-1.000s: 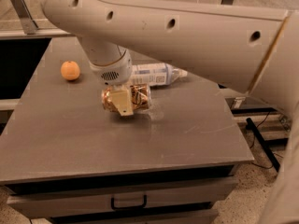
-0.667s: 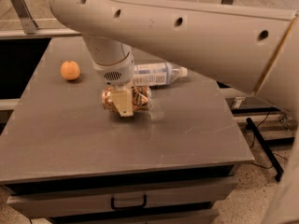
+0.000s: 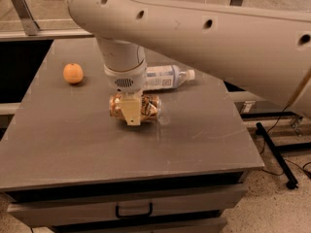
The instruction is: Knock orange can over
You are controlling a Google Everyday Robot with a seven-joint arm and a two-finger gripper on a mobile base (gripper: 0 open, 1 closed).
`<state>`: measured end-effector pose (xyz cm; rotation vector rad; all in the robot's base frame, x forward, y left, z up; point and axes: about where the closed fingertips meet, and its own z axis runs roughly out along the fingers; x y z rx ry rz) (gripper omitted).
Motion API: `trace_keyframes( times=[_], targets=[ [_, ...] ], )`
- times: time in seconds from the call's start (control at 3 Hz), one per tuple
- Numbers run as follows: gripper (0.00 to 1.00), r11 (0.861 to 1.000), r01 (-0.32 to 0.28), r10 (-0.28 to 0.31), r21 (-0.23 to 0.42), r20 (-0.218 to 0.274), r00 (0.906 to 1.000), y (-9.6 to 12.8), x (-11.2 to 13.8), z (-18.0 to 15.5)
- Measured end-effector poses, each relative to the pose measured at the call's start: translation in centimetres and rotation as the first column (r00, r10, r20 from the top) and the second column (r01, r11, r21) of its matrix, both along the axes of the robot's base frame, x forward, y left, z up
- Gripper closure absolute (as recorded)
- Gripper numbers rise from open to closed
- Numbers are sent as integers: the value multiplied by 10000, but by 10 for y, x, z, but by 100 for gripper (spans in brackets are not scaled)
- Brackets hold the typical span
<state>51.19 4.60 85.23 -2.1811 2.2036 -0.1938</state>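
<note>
On the table [image 3: 97, 149], at frame centre, the orange can [image 3: 149, 108] lies on its side. The gripper [image 3: 132, 116] sits directly over it; its aperture cannot be determined. Behind lies a clear bottle [image 3: 165, 76]; upper left, an orange fruit [image 3: 73, 73].

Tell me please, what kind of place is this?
Probably a lab or test room: the gripper hangs at the orange can on a grey table with a drawer, and a black bar lies on the speckled floor.
</note>
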Motion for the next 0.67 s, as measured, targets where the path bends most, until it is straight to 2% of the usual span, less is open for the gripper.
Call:
trace_keyframes(
  times=[0.67],
  targets=[
    [0, 10000, -9, 9, 72, 72, 10000, 1, 1, -1]
  ],
)
